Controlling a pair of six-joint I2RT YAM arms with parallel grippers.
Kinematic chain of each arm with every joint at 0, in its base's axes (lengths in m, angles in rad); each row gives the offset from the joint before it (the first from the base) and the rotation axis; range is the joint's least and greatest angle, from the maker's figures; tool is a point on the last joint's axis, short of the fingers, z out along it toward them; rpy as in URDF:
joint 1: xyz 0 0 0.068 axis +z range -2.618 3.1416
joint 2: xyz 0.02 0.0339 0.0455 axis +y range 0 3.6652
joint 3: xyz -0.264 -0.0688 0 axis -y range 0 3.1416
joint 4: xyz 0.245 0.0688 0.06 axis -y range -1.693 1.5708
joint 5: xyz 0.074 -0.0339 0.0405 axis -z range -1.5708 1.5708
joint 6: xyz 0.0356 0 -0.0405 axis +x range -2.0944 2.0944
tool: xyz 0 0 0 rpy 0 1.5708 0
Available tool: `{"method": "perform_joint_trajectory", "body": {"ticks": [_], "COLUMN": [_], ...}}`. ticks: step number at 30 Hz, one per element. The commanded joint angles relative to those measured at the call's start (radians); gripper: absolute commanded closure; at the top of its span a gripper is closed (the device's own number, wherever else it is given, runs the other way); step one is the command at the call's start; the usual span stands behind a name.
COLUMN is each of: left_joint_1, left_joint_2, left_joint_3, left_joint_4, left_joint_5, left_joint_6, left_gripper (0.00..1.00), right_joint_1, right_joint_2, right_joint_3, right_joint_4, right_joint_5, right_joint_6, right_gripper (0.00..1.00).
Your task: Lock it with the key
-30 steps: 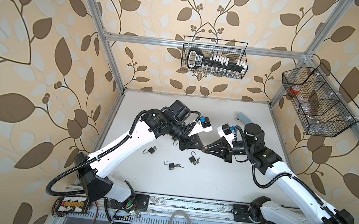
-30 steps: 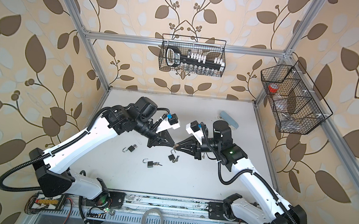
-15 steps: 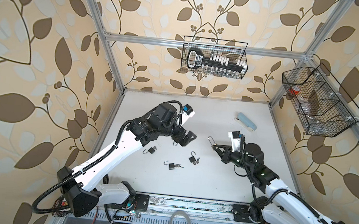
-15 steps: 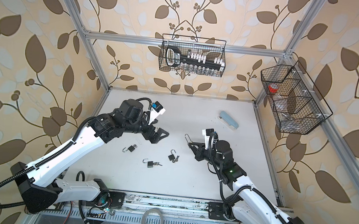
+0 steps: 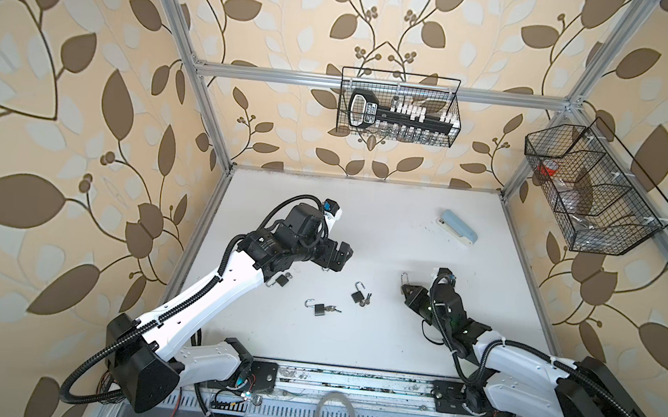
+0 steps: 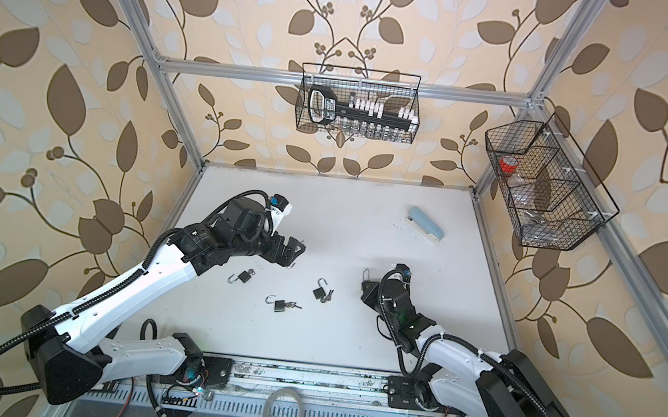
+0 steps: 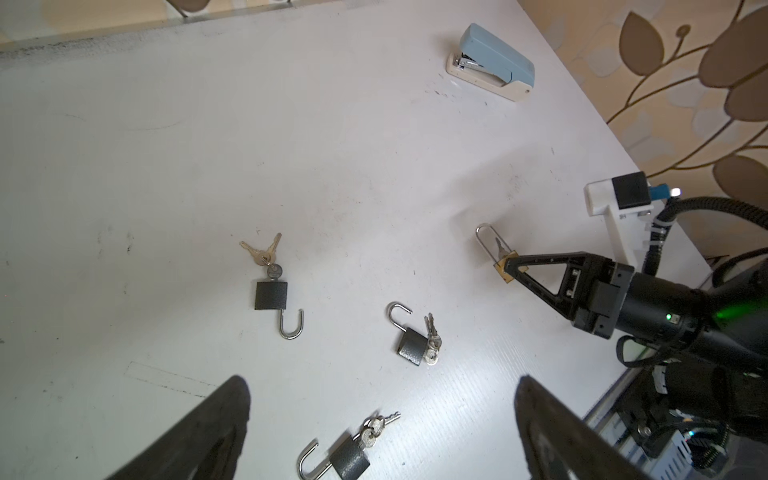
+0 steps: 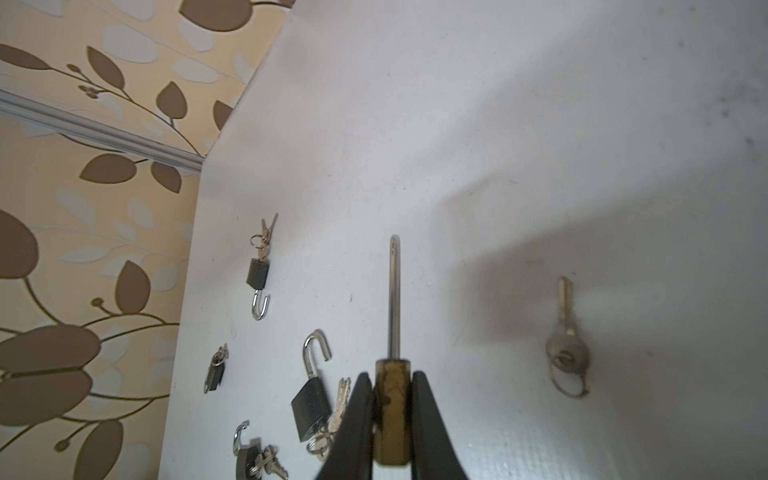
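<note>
Clamping brass padlock [image 8: 390, 415] by its body in right end effector [image 8: 390, 380], lower middle of the wrist frame, probably to steady it for keying, with left end effector [image 5: 339, 259] wide open and key [image 8: 565, 345] loose on desk [image 8: 540, 124] at right.

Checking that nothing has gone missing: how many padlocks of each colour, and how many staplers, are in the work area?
Dark grey padlocks, lying on the table with shackles open: 4
Brass padlock, gripped in the right pincer: 1
Blue stapler: 1
Total: 6
</note>
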State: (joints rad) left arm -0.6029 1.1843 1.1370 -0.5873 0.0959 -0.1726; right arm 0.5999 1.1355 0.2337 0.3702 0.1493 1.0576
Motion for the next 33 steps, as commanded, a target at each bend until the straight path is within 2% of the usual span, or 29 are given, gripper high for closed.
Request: {"method": "perform_joint_trajectory", "body": {"ticks": [1, 13, 26, 33], "left_joint_1": [-0.005, -0.005, -0.005, -0.005], "left_joint_2": [-0.025, -0.002, 0.041, 0.047], "left_joint_3": [-0.009, -0.033, -0.045, -0.048], "left_joint_4": [0.038, 0.054, 0.072, 0.071], "left_joint_5": [-0.037, -0.004, 0.021, 0.024], "left_joint_6": [-0.034, -0.049, -0.071, -0.074], "left_gripper": [0.01, 0.01, 0.01, 0.01], "right_joint_1": [0.015, 0.015, 0.013, 0.014], "right_joint_2": [0.025, 0.177, 0.209, 0.233], "right_joint_3": [0.016, 0.027, -0.007, -0.007], "right_joint_4": [0.051, 0.144, 0.148, 0.141], "right_joint_5": [0.081, 0.035, 0.022, 0.015], "right_joint_6": [0.056, 0.058, 0.051, 0.041], "right_gripper": [1.00, 1.00, 0.97, 0.92]}}
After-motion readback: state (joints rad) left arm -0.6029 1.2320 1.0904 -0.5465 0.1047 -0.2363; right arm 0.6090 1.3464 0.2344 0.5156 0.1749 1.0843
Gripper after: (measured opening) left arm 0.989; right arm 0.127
